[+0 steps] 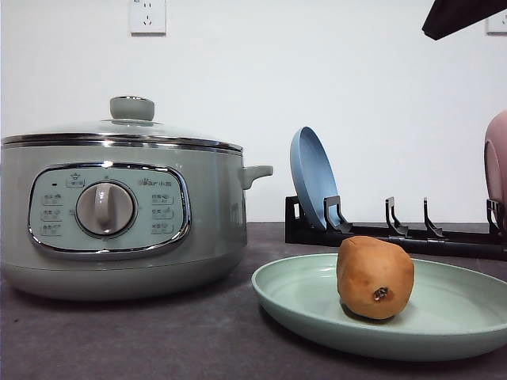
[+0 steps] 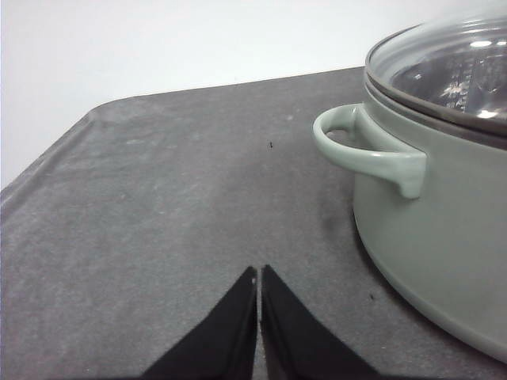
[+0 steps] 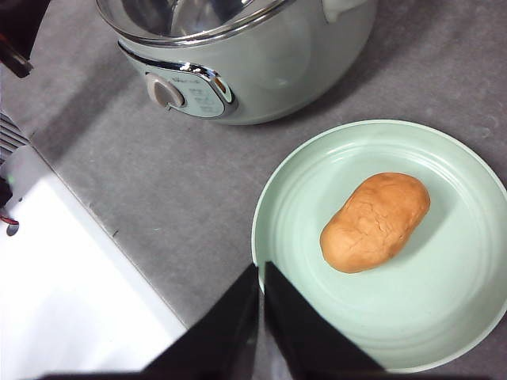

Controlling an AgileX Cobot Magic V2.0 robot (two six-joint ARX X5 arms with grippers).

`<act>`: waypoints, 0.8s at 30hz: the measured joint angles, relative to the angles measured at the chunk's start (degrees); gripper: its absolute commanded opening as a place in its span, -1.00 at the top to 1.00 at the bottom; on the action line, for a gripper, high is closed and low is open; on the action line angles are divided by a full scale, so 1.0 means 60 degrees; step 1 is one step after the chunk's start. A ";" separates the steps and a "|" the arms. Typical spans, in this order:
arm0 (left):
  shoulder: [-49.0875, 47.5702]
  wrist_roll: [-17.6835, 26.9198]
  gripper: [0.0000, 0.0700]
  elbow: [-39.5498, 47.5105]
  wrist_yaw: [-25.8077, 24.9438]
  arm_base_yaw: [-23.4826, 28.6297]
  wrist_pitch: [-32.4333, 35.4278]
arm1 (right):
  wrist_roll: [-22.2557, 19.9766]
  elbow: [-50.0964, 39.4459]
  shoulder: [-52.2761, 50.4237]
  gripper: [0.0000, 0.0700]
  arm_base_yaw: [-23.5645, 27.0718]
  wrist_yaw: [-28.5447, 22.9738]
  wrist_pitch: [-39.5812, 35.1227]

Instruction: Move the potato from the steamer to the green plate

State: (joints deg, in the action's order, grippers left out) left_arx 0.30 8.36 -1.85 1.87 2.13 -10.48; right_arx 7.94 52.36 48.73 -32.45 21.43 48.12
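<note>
The steamer (image 1: 123,206), the largest thing here, stands on the dark grey table (image 1: 119,340) with its glass lid (image 1: 119,131) on, and the lid's green knob (image 1: 131,108) is at the top. Just beside the steamer, on its handle side, lies the green plate (image 1: 467,317), and the potato (image 1: 375,276) is resting inside this plate, apart from the rim and not in the steamer, so I judge that the transfer is already made. Behind the plate a black rack (image 1: 396,229) holds a blue plate (image 1: 313,178) on its edge. In the right wrist view the potato (image 3: 375,222) lies with its long axis slanted across the plate (image 3: 444,317), one long side facing the steamer (image 3: 261,71). The right gripper (image 3: 261,273) hovers high above the plate's side away from the steamer, its fingers pressed together and holding nothing, with the potato below it; this arm is the nearer one. The left gripper (image 2: 259,275) is also closed and empty, above bare table near the steamer's side handle (image 2: 368,154), on the steamer's side away from the plate.
</note>
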 measured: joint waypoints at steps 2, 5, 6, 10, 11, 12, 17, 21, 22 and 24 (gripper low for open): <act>0.0000 -0.0075 1.00 -0.0004 -0.0004 0.0000 -0.0004 | 0.0000 0.0000 0.0000 1.00 0.0000 0.0000 0.0000; 0.0000 -0.0138 1.00 0.0000 -0.0004 0.0000 0.0000 | 0.0000 0.0000 0.0000 1.00 0.0000 0.0000 0.0000; 0.0000 -0.0149 1.00 0.0000 -0.0004 0.0000 0.0000 | 0.0000 0.0000 0.0000 1.00 0.0000 0.0000 0.0000; 0.0000 -0.0167 1.00 0.0000 -0.0004 0.0000 -0.0003 | 0.0000 0.0000 0.0000 1.00 0.0000 0.0000 0.0000; 0.0000 -0.0167 1.00 0.0000 -0.0004 0.0000 0.0000 | 0.0000 0.0000 0.0000 1.00 0.0000 0.0000 0.0000; 0.0000 -0.0167 1.00 0.0000 -0.0004 0.0000 0.0000 | 0.0000 0.0000 0.0000 1.00 0.0000 0.0000 0.0000; 0.0000 -0.0167 1.00 0.0000 -0.0004 0.0000 0.0000 | 0.0000 0.0000 0.0000 1.00 0.0000 0.0000 0.0000; 0.0000 -0.0167 1.00 0.0000 -0.0004 0.0000 0.0000 | 0.0000 0.0000 0.0000 1.00 0.0000 0.0000 0.0000; 0.0000 -0.0167 1.00 0.0000 -0.0004 0.0000 -0.0003 | 0.0000 0.0000 0.0000 1.00 0.0000 0.0000 0.0000; 0.0000 -0.0167 1.00 0.0000 -0.0004 0.0000 0.0000 | 0.0000 0.0000 0.0000 1.00 0.0000 0.0000 0.0000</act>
State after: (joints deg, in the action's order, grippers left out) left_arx 0.30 7.35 -1.85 1.85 2.13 -10.48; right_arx 7.94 52.36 48.73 -32.45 21.43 48.12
